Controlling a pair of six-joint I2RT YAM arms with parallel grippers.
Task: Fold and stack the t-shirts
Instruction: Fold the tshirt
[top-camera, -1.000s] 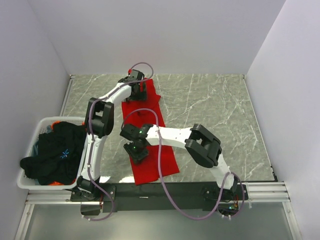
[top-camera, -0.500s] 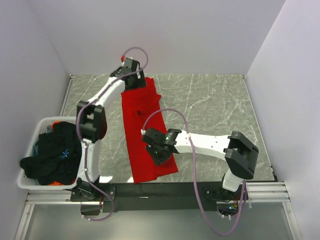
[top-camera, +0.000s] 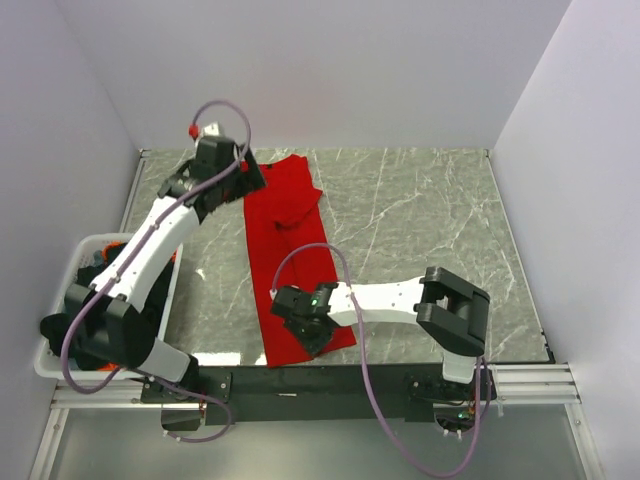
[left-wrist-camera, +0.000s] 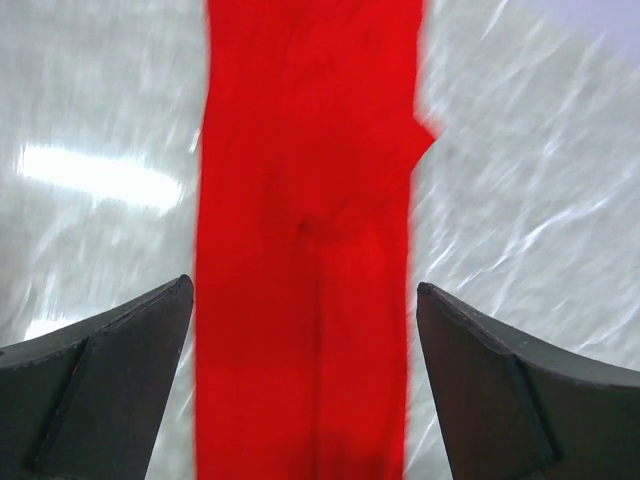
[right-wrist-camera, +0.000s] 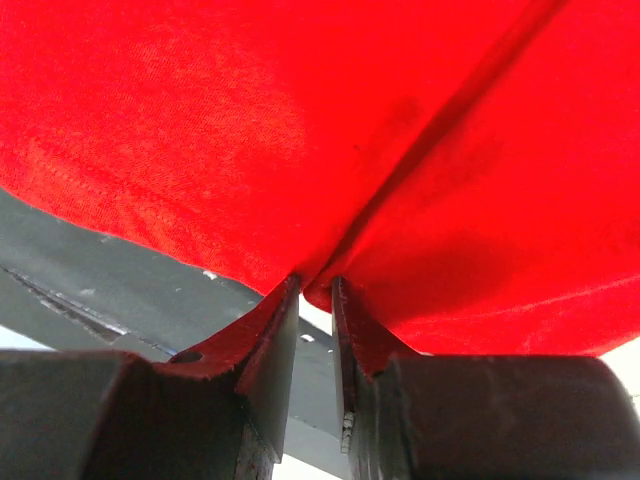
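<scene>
A plain red t-shirt (top-camera: 290, 250) lies folded into a long narrow strip on the marble table, running from the far side to the near edge. My left gripper (top-camera: 250, 178) hovers open above the strip's far end; in the left wrist view its fingers straddle the red t-shirt (left-wrist-camera: 310, 250) without touching it, the left gripper (left-wrist-camera: 303, 288) empty. At the near end of the strip, my right gripper (top-camera: 305, 330) has its jaws nearly together. In the right wrist view a fold of the red t-shirt (right-wrist-camera: 250, 130) is pinched at the tips of the right gripper (right-wrist-camera: 315, 283). Black t-shirts (top-camera: 148, 305) fill the basket.
A white slotted basket (top-camera: 92, 240) stands at the table's left edge, partly under my left arm. The dark front rail (top-camera: 330, 385) runs just past the shirt's near end. White walls close in the table on three sides.
My right gripper has slid to the shirt's near end and narrowed onto a fold of cloth. My left arm has swung out to the left, its gripper staying open over the far end.
</scene>
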